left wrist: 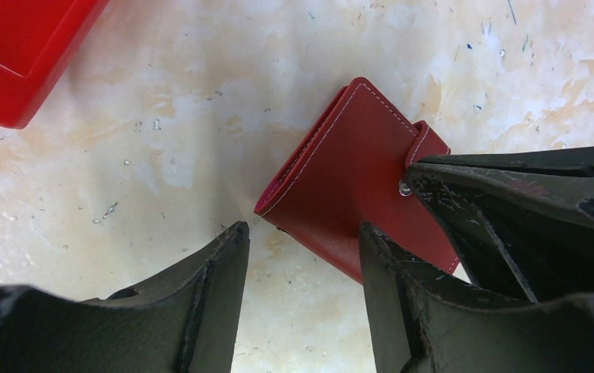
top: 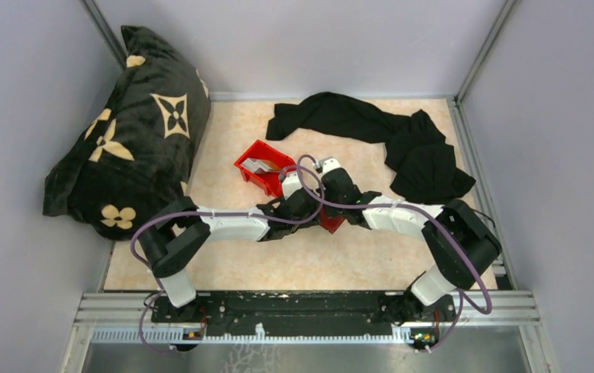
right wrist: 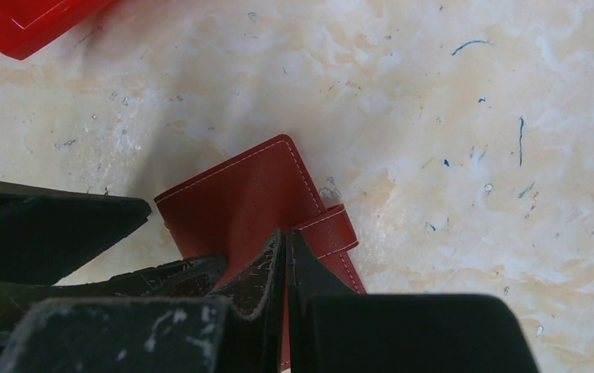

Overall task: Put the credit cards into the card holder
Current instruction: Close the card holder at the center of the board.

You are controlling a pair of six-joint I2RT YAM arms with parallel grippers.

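The card holder (left wrist: 340,175) is a dark red folded wallet, closed, lying flat on the table; it also shows as the card holder (right wrist: 235,206) and, between both arms, the card holder (top: 331,221). My right gripper (right wrist: 286,235) is shut, its tips pinching the end of the strap tab (right wrist: 331,231). My left gripper (left wrist: 302,241) is open; one finger (left wrist: 383,268) overlaps the holder's near edge and the other finger (left wrist: 220,268) is over bare table. Pale credit cards (top: 259,165) lie in the red bin (top: 274,155).
The red bin's corner shows as the red bin (left wrist: 22,54) and the red bin (right wrist: 29,23). A black cloth (top: 372,124) lies at the back right. A black cushion (top: 134,132) with beige flowers leans at the left wall.
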